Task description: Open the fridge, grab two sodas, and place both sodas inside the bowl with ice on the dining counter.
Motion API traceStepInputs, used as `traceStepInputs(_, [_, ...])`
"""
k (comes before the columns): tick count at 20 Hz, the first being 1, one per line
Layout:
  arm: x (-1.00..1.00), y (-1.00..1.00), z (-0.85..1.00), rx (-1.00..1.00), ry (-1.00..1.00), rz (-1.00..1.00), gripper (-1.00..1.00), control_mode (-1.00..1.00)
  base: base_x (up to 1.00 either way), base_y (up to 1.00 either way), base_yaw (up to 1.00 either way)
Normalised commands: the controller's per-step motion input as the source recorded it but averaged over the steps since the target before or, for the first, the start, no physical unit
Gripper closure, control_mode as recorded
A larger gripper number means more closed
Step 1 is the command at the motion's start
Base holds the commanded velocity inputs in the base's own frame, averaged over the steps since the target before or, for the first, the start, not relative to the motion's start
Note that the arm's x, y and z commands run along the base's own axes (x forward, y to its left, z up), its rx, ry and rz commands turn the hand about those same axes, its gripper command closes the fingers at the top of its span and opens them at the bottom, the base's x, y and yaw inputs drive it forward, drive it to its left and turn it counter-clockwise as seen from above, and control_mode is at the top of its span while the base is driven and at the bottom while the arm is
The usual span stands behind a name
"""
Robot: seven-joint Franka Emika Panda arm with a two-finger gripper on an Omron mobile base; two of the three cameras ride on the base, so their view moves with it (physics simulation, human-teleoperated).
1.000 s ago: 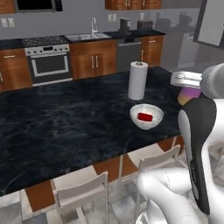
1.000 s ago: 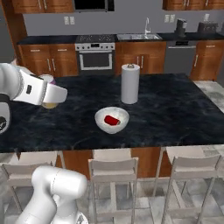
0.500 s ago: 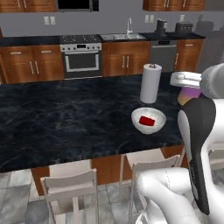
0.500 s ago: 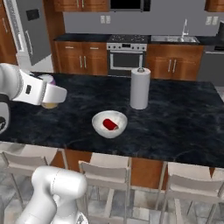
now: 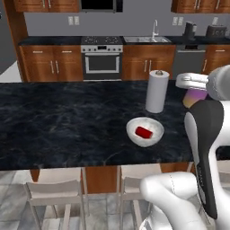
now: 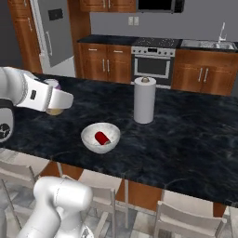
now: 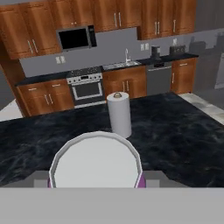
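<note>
Gripper (image 6: 55, 103) clamped around second soda can (image 6: 54, 110), purple above orange-brown, carried upright above the near part of the desk (image 6: 186, 135). In hand view, silver can top (image 7: 95, 162) seated between the jaws at 6 o'clock, purple rim visible on both sides. In left base view, same can (image 5: 195, 97) held at 3 o'clock of the paper towel roll (image 5: 157, 91), apart from it.

Step in hand: transport of second can to the bowl. First can (image 6: 102, 138), red, already lying on its side inside the white bowl (image 6: 89, 132). Ice in bowl not distinguishable.

Bowl position: on the desk, at roughly 4 o'clock from the gripper in right base view, near but not beneath it; paper towel roll (image 6: 144, 100) standing upright at 1 o'clock of the bowl, apart from it. Fridge (image 6: 54, 31) at 12 o'clock of the gripper, well behind the desk.

Next move, as judged: shift can sideways until centred over bowl opening, beside red can rather than on top of it; lower until close to bowl floor; then spread jaws. Keep clear of paper towel roll during traverse. Risk: early release dropping can on bowl rim and tipping the bowl.
</note>
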Motion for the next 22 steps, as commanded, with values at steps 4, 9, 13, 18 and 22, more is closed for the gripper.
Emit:
traceStepInputs(4, [0.00, 0.00, 0.00, 0.00, 0.00, 0.00, 1.00, 1.00, 1.00, -0.66, 0.26])
traceStepInputs(9, [0.33, 0.04, -0.17, -0.03, 0.08, -0.02, 1.00, -1.00, 0.35, -0.08, 0.06])
traceStepInputs(13, [1.00, -0.13, -0.33, 0.00, 0.41, 0.13, 1.00, -1.00, 0.00, 0.00, 0.00])
traceStepInputs(18, [1.00, -0.11, -0.45, 0.00, 0.46, 0.31, 1.00, -1.00, 0.00, 0.00, 0.00])
traceStepInputs(22, [0.96, -0.12, -0.54, 0.00, 0.27, 0.41, 1.00, -1.00, 0.00, 0.00, 0.00])
